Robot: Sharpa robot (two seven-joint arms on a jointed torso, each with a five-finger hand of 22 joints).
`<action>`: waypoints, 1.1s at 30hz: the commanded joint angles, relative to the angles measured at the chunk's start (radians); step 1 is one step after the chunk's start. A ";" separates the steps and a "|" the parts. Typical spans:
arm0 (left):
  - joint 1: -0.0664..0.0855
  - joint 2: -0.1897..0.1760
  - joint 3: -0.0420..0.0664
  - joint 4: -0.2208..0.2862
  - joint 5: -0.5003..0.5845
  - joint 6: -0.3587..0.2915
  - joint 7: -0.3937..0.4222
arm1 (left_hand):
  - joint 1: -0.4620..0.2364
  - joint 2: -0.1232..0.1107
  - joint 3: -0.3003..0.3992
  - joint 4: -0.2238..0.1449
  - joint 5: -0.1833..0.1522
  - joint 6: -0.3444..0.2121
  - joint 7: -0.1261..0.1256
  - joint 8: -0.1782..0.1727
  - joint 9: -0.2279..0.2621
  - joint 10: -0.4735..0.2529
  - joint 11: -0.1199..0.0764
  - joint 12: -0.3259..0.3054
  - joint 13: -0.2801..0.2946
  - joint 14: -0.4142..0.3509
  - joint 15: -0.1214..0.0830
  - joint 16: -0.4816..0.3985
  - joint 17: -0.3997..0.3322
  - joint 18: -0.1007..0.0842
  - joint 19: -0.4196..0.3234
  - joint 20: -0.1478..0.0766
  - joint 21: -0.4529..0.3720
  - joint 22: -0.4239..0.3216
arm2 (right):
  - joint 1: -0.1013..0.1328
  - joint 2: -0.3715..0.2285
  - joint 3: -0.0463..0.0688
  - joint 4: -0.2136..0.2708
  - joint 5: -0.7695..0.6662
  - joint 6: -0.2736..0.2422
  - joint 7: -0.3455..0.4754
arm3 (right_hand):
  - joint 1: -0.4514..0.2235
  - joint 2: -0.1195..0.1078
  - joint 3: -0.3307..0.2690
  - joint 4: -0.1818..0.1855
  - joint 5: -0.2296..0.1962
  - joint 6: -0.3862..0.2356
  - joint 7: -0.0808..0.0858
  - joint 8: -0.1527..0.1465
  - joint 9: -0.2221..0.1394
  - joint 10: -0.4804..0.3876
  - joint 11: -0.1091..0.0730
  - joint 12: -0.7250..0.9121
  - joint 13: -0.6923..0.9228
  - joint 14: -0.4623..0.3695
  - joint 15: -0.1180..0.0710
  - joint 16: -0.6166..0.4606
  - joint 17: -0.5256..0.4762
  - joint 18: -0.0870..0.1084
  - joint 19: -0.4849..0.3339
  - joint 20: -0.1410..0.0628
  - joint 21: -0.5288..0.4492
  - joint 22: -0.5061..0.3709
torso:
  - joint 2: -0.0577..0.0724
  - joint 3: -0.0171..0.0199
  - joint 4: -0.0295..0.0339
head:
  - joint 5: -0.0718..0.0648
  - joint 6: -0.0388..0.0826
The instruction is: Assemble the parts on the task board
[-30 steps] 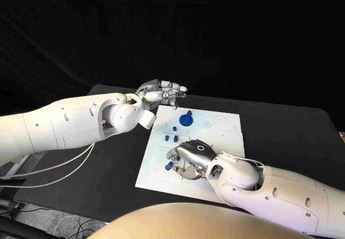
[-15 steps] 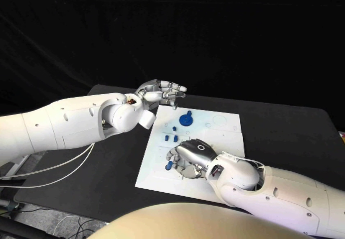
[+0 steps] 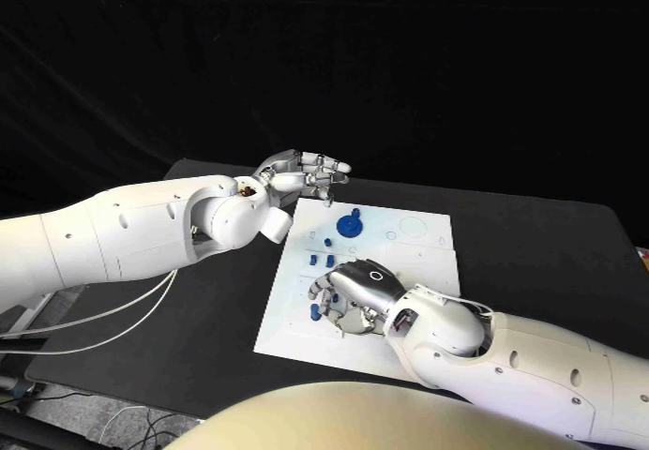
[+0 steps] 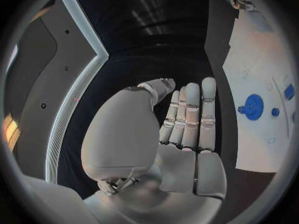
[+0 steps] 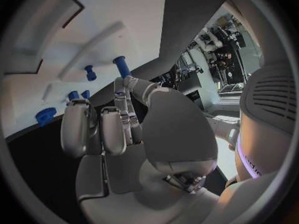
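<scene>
Black tabletop (image 3: pixel 541 253) is carrying the white task board (image 3: pixel 419 246); my right hand (image 3: pixel 354 295) is curling over its small blue parts (image 3: pixel 324 256), grip unclear, while my left hand (image 3: pixel 300 175) is hovering empty, fingers together, at the board's far corner.

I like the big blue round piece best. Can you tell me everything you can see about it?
The blue round part is a flat disc with a small tab at one edge and a raised hub in its middle, plastic by the look of it. It lies on the far half of the white task board. No hand touches it; the left hand hovers off the board's far corner.
</scene>
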 commanded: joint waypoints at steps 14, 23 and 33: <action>0.000 0.001 0.001 0.002 -0.001 0.012 0.000 | -0.011 0.001 0.004 -0.004 0.003 -0.007 0.011 0.005 -0.001 -0.006 0.000 0.008 -0.002 -0.005 0.005 0.007 0.002 0.015 -0.003 0.006 0.001 0.001 | 0.000 0.011 0.000 -0.006 0.023 0.040 0.015 | -0.005 0.004 0.008 -0.002 -0.007 0.013 0.002 0.007 0.003 -0.005 0.006 -0.012 -0.002 0.031 -0.004 0.005 -0.002 -0.012 0.003 0.000 -0.002 0.090 | 0.000 0.0004 -0.0002 | -0.001 0.000; 0.000 -0.002 0.001 0.001 -0.002 0.011 0.000 | -0.011 0.001 0.004 -0.004 0.003 -0.007 0.011 0.005 -0.001 -0.006 0.000 0.008 -0.002 -0.005 0.005 0.007 0.002 0.015 -0.003 0.006 0.001 0.001 | 0.001 -0.032 0.002 0.023 -0.001 -0.030 -0.004 | -0.011 -0.006 0.006 -0.003 -0.006 0.010 0.008 0.004 0.002 -0.010 0.011 -0.022 -0.004 0.030 -0.001 0.005 -0.002 -0.012 0.002 0.002 -0.004 0.090 | -0.001 0.0010 -0.0013 | 0.000 0.000; -0.001 -0.006 0.001 -0.001 -0.002 0.011 0.001 | -0.010 0.001 0.005 -0.005 0.003 -0.007 0.011 0.006 -0.001 -0.007 0.000 0.008 -0.002 -0.005 0.005 0.007 0.002 0.015 -0.003 0.006 0.001 0.001 | 0.022 -0.118 0.012 0.105 0.024 -0.092 0.007 | -0.022 -0.020 0.002 -0.001 0.000 -0.009 0.009 -0.009 -0.004 -0.005 0.012 -0.029 -0.001 0.031 0.002 0.008 0.003 -0.013 0.003 0.005 0.000 0.095 | -0.001 0.0012 -0.0030 | -0.012 0.000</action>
